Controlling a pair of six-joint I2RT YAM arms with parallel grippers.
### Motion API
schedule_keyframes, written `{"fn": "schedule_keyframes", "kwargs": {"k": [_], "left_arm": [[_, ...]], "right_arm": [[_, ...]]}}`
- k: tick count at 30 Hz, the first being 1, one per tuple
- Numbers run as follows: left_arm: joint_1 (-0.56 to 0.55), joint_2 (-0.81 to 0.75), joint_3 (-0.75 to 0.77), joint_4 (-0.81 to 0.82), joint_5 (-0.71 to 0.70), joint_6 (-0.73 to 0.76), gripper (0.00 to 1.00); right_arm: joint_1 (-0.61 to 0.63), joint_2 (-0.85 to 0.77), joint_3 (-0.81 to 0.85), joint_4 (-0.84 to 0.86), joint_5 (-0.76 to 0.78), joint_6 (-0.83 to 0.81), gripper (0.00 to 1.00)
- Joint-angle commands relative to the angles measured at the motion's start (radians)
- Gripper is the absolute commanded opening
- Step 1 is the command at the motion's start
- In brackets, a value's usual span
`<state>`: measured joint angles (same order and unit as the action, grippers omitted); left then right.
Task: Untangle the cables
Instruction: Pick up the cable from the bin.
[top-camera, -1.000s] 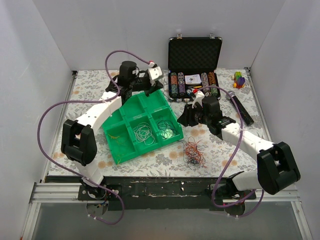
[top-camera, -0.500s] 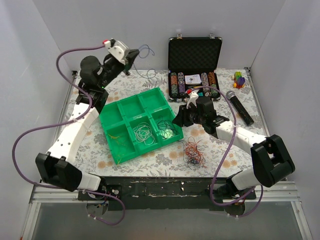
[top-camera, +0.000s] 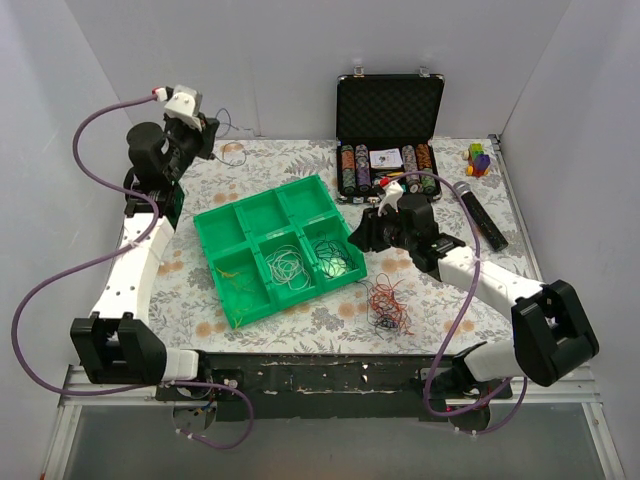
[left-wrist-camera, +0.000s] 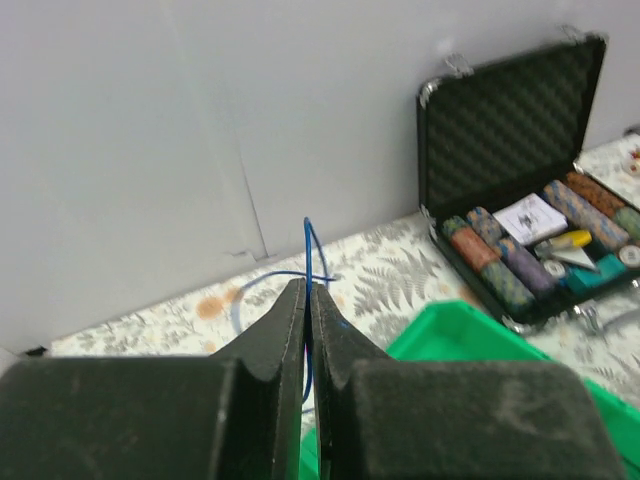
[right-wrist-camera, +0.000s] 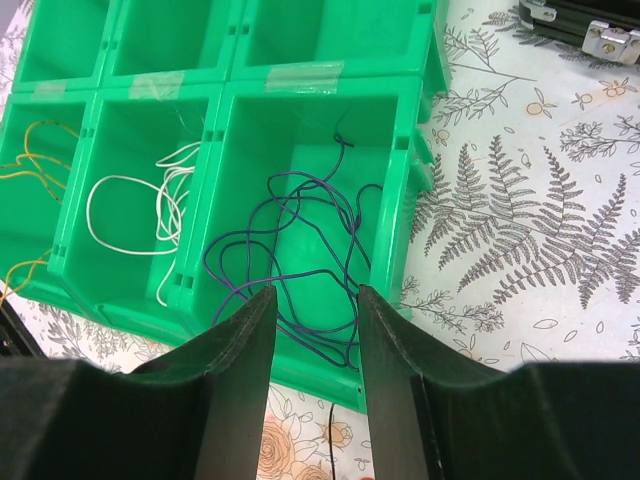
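My left gripper (top-camera: 207, 131) is raised over the table's far left corner, shut on a thin blue cable (left-wrist-camera: 308, 243). The cable hangs in a loop (top-camera: 232, 152) below the gripper. A tangle of red, black and orange cables (top-camera: 386, 305) lies on the table in front of the green tray (top-camera: 262, 213). My right gripper (right-wrist-camera: 313, 300) is open and empty over the tray's near right compartment, which holds purple-blue cables (right-wrist-camera: 300, 255). The neighbouring compartments hold white cables (right-wrist-camera: 150, 205) and orange-yellow cables (right-wrist-camera: 28, 165).
An open black case of poker chips (top-camera: 388, 130) stands at the back, also in the left wrist view (left-wrist-camera: 520, 230). A black microphone (top-camera: 480, 213) and a small coloured toy (top-camera: 478, 158) lie at the right. White walls close in the sides and back.
My left arm has swung from the tray's far side up and left to the back corner, carrying the blue cable. My right gripper has barely shifted.
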<state>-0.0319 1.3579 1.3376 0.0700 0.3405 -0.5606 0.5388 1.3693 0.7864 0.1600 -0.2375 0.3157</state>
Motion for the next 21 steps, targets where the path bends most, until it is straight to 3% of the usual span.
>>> {"fn": "schedule_keyframes", "kwargs": {"k": [1,8,21], "left_arm": [[-0.006,-0.137,-0.075,-0.041,0.048,0.031,0.00],[-0.005,-0.252,-0.233,-0.041,0.026,0.100,0.00],[-0.005,-0.370,-0.357,-0.009,0.035,0.157,0.00]], "right_arm": [[0.001,-0.050,-0.021,0.036,0.021,-0.004,0.46],[0.001,-0.078,-0.032,0.027,0.037,-0.006,0.46],[0.003,-0.107,-0.045,-0.002,0.061,-0.012,0.46]]}}
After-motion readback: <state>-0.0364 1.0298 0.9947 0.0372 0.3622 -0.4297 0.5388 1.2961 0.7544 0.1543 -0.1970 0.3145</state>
